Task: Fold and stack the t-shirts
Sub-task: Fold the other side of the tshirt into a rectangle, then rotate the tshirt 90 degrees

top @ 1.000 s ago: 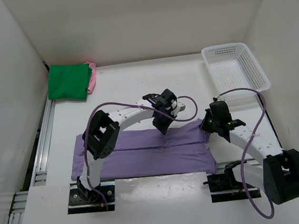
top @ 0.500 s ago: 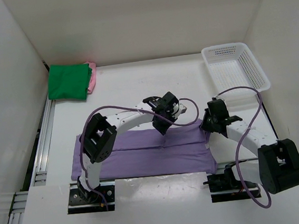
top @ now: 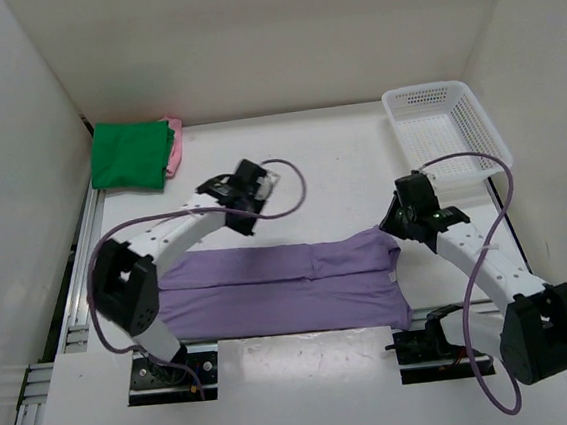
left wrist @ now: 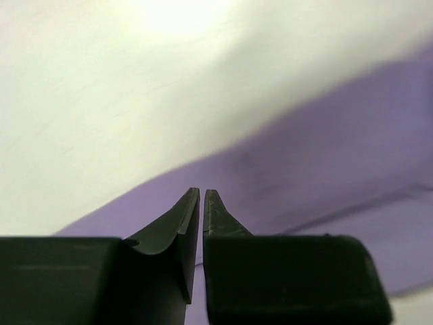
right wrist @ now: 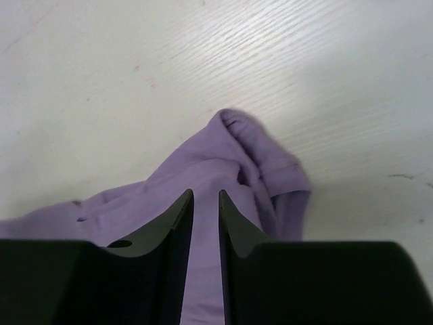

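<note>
Jaws empty: left jaws all but closed, right jaws slightly apart.
Soft, limp purple shirt (top: 281, 288) spread lower centre on bench (top: 338, 157); light, best pinched at corners through both layers.

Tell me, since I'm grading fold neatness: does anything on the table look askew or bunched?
Yes. The purple shirt lies as a long folded strip, but its far right corner is crumpled into a lump instead of lying flat. In the far left corner, the pink shirt sticks out past the green shirt.
</note>
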